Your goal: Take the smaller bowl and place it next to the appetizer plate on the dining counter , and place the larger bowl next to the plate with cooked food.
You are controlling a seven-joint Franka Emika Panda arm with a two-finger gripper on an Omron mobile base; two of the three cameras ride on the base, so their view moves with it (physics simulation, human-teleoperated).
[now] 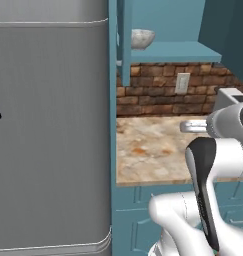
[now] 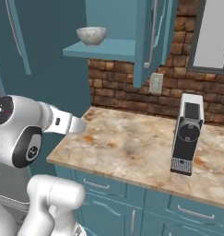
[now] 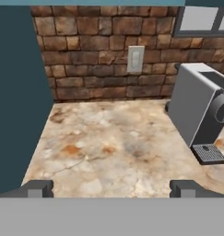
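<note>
Small bowl [image 2: 91, 35] sits on blue shelf [image 2: 104, 50], up at 12 o'clock over the surface [image 2: 132, 147]. Pincer [image 3: 112, 188] is wide, holding nothing, w/ coffee maker [image 2: 187, 133] at 3 o'clock.

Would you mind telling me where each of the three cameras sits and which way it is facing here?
Left base view: behind the arm's left, facing the fridge and wall counter; white arm at lower right.
Right base view: behind the arm's right, facing the same counter, the coffee machine and the smaller bowl on the shelf; arm at lower left.
Hand view: on the hand, looking along the open gripper at counter and brick wall.
Both base views share bowl, counter and outlet.
</note>
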